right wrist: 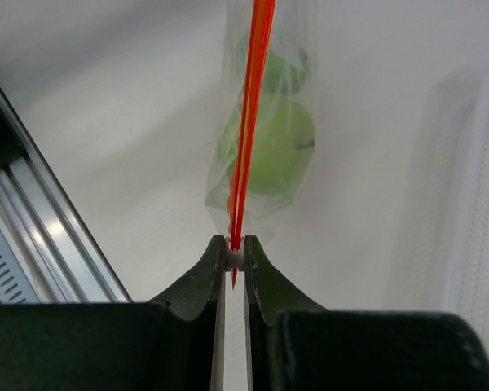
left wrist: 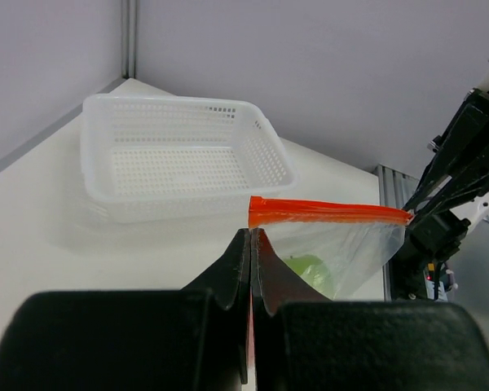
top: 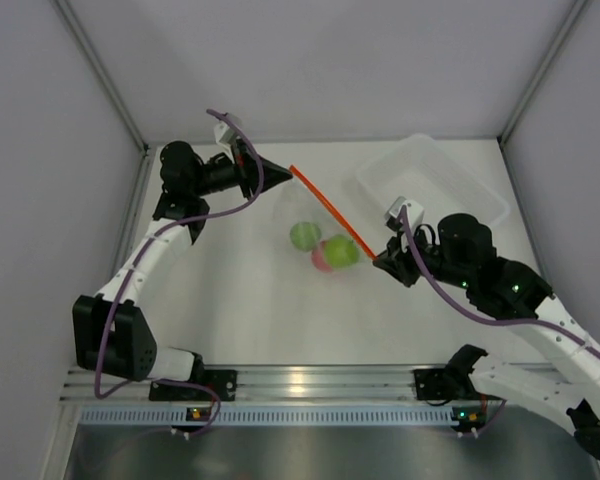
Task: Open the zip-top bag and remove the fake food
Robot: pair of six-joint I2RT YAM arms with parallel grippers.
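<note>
At the near edge of the table (top: 250, 320), both arms rise from a metal rail (top: 310, 381). Closest to it, on the right, the right gripper (top: 385, 258) is clenched on one end of the red-orange zip strip (top: 330, 212) of the bag (left wrist: 342, 248). The right wrist view shows the strip pinched edge-on between the two fingers. It runs away as one thin line, with its two sides pressed together.

The clear bag hangs below the strip, stretched taut between both grippers over the middle of the table. The fake food sits inside it: one green ball (top: 303, 236), a second green ball (top: 344, 250) and a red ball (top: 322, 259) touching the second. Whether the bag's bottom rests on the table cannot be told.

Farther back on the left, the left gripper (left wrist: 251, 236) is clamped tight on the strip's other end. At the far right stands a white perforated basket (top: 432, 183), near the bag but apart from it.
</note>
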